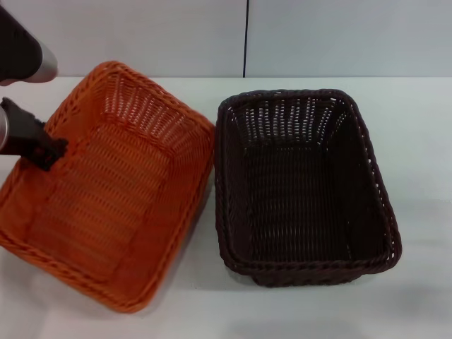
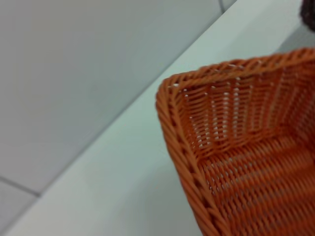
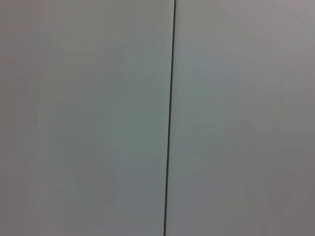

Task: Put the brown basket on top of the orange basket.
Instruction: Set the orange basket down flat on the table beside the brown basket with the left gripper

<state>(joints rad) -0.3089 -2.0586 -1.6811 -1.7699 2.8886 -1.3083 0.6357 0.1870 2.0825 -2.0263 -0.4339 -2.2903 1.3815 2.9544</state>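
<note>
The orange basket (image 1: 106, 191) is held tilted by my left gripper at the left, turned at an angle. The brown basket (image 1: 304, 187) stands beside it on the right, close to it, upright and empty. My left gripper (image 1: 44, 150) is at the orange basket's left rim, near its far left corner. The left wrist view shows a corner of the orange basket (image 2: 246, 147) from close by and a bit of the brown basket (image 2: 309, 12). My right gripper is out of view; its wrist view shows only a wall.
The white table (image 1: 417, 127) reaches to a grey wall with a dark vertical seam (image 1: 246, 39) at the back. Both baskets hold nothing.
</note>
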